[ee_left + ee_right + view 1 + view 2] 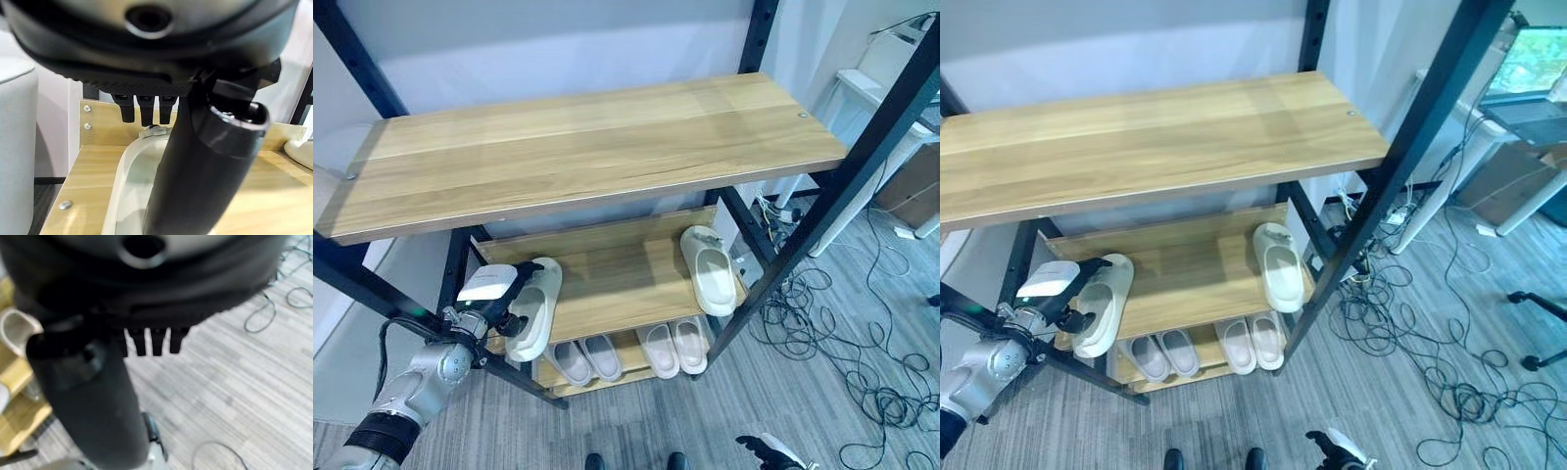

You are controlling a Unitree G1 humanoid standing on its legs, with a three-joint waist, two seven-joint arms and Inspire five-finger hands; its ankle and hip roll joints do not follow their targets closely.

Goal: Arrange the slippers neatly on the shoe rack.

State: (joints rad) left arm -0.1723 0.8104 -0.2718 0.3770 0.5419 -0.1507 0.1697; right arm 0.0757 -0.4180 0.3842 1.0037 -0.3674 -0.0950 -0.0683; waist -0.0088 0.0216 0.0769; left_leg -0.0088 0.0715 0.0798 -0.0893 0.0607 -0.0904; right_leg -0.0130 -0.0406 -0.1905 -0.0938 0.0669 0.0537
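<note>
White slipper (534,306) at left hand (492,299), wrist view: fingers (142,107) over it

You see a shoe rack (587,147) with a black metal frame and three light wooden shelves; its top shelf is bare; on the middle shelf two cream slippers lie well apart; the left slipper (536,305) rests at the shelf's left front corner, overhanging the edge, toe pointing back; the right slipper (709,269) lies near the right end; on the bottom shelf two pale pairs (631,352) sit side by side, toes forward.
</note>
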